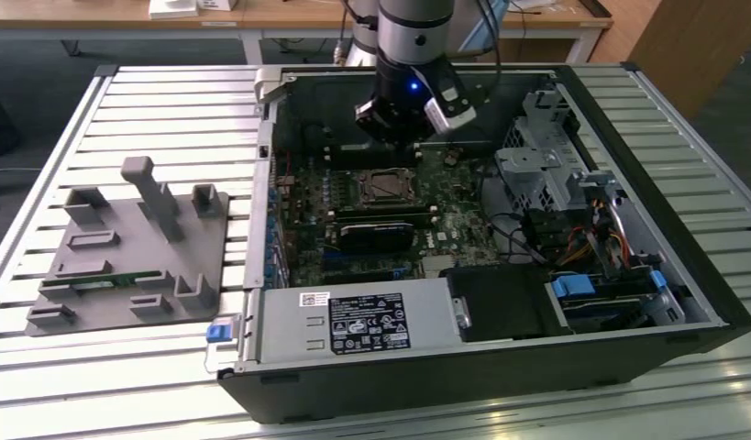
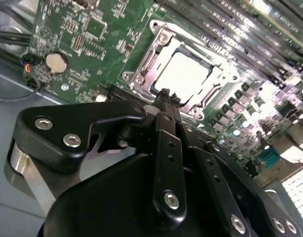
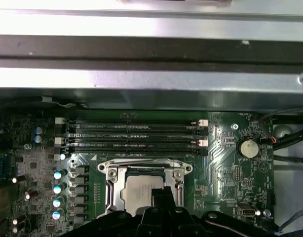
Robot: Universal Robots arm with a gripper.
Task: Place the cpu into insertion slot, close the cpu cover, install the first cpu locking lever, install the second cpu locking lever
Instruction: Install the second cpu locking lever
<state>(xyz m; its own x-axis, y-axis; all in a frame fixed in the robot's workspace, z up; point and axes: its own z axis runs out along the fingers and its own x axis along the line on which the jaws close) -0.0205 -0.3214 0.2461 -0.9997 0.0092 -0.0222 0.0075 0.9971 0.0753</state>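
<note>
The insertion slot (image 1: pixel 384 188) sits on the green motherboard inside the open computer case. The cpu (image 2: pixel 183 74) (image 3: pixel 139 190) lies in it, pale face up. The silver cpu cover (image 2: pixel 150 55) (image 3: pixel 113 190) lies flat around the chip like a frame. My gripper (image 1: pixel 400 133) hangs just above the socket, on its far side in the exterior view. Its black fingertips (image 2: pixel 165 96) (image 3: pixel 164 193) are pressed together over the socket's edge with nothing between them. I cannot make out how the locking levers stand.
Long memory slots (image 3: pixel 136 131) run beside the socket, near the case's metal wall (image 3: pixel 141 79). A coin battery (image 2: pixel 56 61) sits on the board. A black card (image 1: pixel 375 229), power supply (image 1: pixel 357 323) and drive cage (image 1: pixel 546 165) crowd the case. A grey fixture plate (image 1: pixel 130 247) lies outside.
</note>
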